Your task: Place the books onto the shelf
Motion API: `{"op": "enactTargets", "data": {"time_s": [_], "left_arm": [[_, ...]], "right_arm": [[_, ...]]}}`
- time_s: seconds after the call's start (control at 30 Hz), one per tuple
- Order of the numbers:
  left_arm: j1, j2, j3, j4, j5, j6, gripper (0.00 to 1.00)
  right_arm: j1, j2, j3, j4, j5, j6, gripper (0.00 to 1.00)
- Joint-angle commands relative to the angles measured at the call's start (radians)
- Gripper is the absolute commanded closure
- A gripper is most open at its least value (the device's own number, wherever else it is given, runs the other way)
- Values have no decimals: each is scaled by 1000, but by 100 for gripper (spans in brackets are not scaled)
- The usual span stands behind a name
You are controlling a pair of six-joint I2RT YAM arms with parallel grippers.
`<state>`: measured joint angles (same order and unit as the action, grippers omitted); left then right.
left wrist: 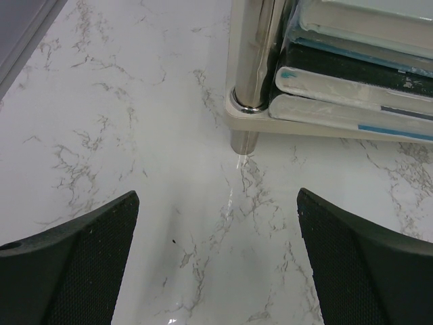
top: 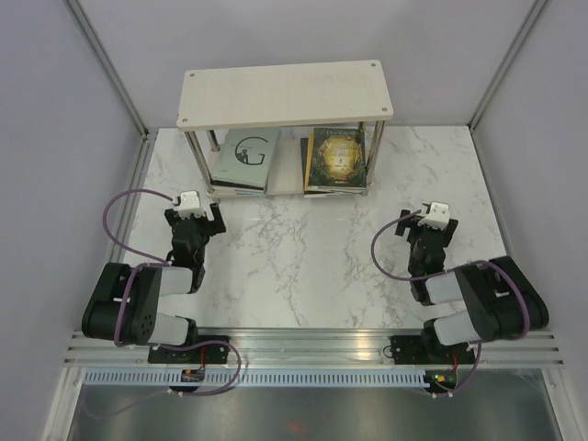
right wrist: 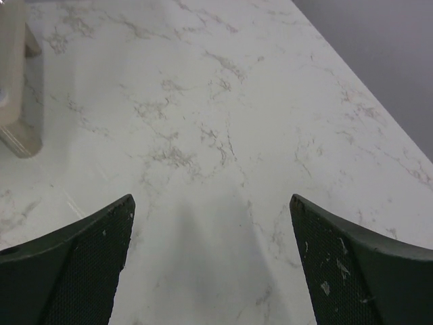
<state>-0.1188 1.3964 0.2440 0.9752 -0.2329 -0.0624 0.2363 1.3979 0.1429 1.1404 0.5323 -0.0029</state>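
Left gripper [left wrist: 216,196]: jaws spread wide, nothing between them, poised over the marble table [top: 303,257] just short of the shelf's left front leg [left wrist: 254,61].
Right gripper [right wrist: 211,200]: likewise spread and empty, above bare marble, a shelf foot [right wrist: 20,139] off to its left.
We list the shelf [top: 285,94] at the table's far side. The books lie on its lower board in two flat piles: left stack [top: 246,158] topped by a grey cover, right stack [top: 336,158] topped by a dark fantasy cover. Both piles sit under the top board.
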Motion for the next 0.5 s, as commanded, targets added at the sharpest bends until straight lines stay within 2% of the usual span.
{"op": "enactTargets", "data": {"time_s": [0.0,0.03,0.07,0.1,0.13,0.2,0.23,0.47], "left_arm": [[5,0,15,71,-9,42,0],[5,1,17,69,-11,42,0],[5,1,15,69,-11,42,0],[5,0,17,68,-9,42,0],[5,1,15,72,-11,42,0],[5,0,17,68,-11,42,0],[5,1,17,69,-11,42,0],[5,0,15,69,-11,42,0]], "right_arm": [[-113,206,-66,466,-205,49,2],[-124,187,-54,350,-225,56,2],[-129,94,-20,193,-241,66,2],[-135,108,51,111,-253,64,2],[-134,151,73,130,-271,54,2],[-143,127,93,32,-285,57,2],[-143,139,84,100,-290,57,2],[-141,134,83,82,-293,52,2]]}}
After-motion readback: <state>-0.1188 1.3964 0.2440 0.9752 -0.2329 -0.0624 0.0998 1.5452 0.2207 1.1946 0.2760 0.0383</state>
